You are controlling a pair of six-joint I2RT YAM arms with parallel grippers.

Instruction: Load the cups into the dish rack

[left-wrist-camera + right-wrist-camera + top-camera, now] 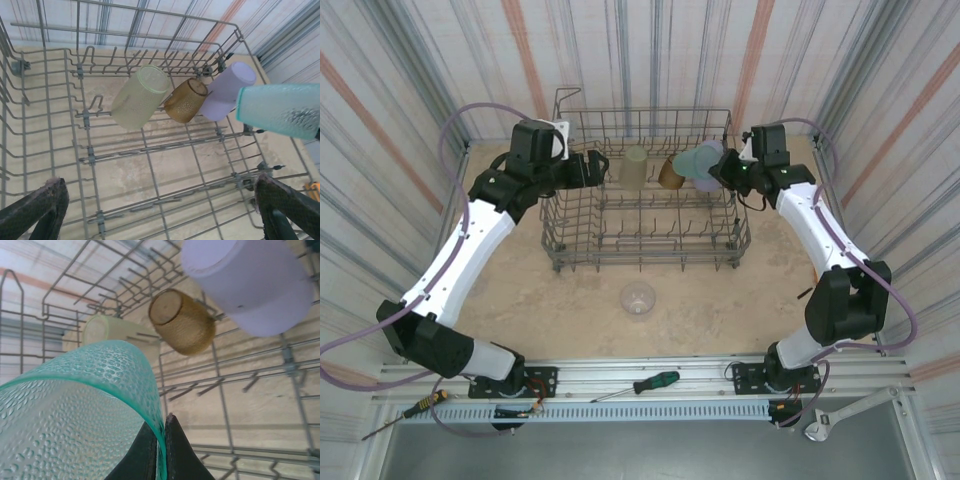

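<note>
Beige table [520, 300]: right tool [162, 429] clamped on teal cup [75, 415], left tool [159, 185] apart.

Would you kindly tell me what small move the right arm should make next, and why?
Probably carry the teal cup left to the open left gripper, then release once that one holds it. The right gripper is shut on its rim, holding it above the dish rack's right end. The yellow-green cup and amber cup already rest in the rack.
</note>
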